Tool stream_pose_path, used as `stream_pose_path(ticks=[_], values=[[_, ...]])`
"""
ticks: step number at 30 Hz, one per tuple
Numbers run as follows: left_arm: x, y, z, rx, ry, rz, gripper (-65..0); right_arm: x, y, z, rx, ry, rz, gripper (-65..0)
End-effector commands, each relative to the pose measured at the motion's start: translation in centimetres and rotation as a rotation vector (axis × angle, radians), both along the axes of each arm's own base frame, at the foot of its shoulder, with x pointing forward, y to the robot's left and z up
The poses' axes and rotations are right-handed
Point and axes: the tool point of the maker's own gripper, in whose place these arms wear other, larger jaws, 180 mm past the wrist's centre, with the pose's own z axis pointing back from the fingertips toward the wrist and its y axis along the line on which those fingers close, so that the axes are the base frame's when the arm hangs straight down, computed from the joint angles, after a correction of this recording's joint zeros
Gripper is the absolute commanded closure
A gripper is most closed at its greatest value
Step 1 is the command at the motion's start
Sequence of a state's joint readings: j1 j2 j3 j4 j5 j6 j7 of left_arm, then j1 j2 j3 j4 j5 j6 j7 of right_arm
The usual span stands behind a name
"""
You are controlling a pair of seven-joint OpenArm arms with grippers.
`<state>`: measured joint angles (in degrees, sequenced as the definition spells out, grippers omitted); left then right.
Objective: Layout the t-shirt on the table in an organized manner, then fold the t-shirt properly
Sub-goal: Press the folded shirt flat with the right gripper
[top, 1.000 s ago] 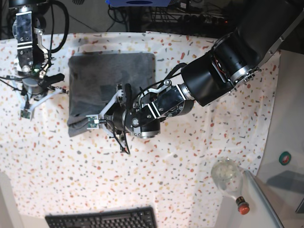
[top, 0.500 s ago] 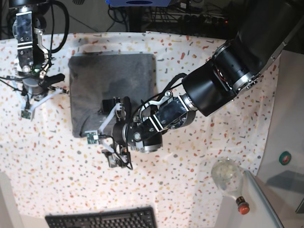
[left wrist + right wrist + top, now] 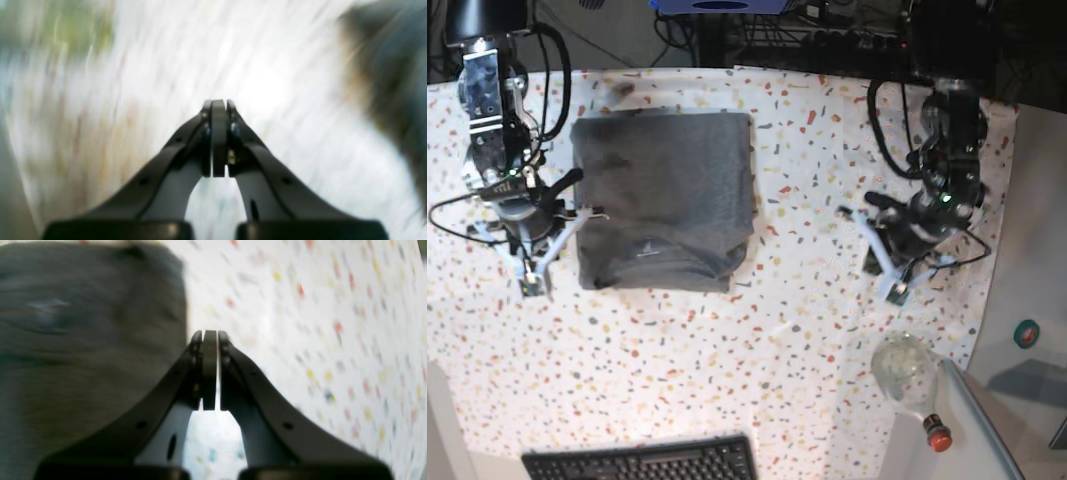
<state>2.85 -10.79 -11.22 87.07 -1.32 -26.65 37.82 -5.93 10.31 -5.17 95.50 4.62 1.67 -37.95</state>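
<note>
- Left gripper (image 3: pixel 889 268): black jaws pressing together, gripping nothing, hanging over bare cloth well apart from the garment.
- Right gripper (image 3: pixel 535 262): jaws likewise sitting closed and empty, just beside the garment's edge.
- Plain heather-grey soft cotton t-shirt (image 3: pixel 663 198): lying as 1 folded, near-rectangular packet on the table, its lower edge bulging unevenly.
- White cloth-covered table with red, yellow and grey flecks (image 3: pixel 757 360): lying flat and matte.
- Risk: limp cotton is likely sagging open at that lower edge; a passing jaw could be snagging and dragging the layers.
</note>
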Motion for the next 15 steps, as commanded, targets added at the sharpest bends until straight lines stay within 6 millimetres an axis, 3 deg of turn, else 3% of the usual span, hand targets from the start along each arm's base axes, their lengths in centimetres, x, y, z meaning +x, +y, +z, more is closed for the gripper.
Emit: stream_pose_path(ticks=[1, 3, 5, 7, 11, 15], values=[[-0.5, 2.1, 0.8, 0.009, -0.032, 0.051, 0.0, 1.2, 1.6, 1.3, 0.006, -0.039, 0.05, 0.0], [-4.1, 6.1, -0.4, 0.03, 0.016, 0.162, 0.0, 2.5, 4.5, 1.8, 0.003, -0.029, 0.132, -0.3], [-7.8, 9.3, -1.4, 0.051, 0.066, 0.259, 0.0, 3.3, 8.4, 1.3, 0.001, 0.004, 0.228, -17.1], [-10.2, 11.2, -1.7, 0.039, 0.086, 0.328, 0.0, 4.0, 10.8, 0.9, -0.007, 0.02, 0.29, -26.0], [-13.4, 13.8, -1.1, -0.058, 0.068, 0.464, 0.0, 5.8, 14.4, 0.0, 0.005, 0.061, 0.333, -27.0], [-14.7, 14.9, -0.6, -0.107, 0.047, 0.527, 0.0, 6.2, 17.6, -0.8, 0.035, 0.113, 0.395, -27.2]])
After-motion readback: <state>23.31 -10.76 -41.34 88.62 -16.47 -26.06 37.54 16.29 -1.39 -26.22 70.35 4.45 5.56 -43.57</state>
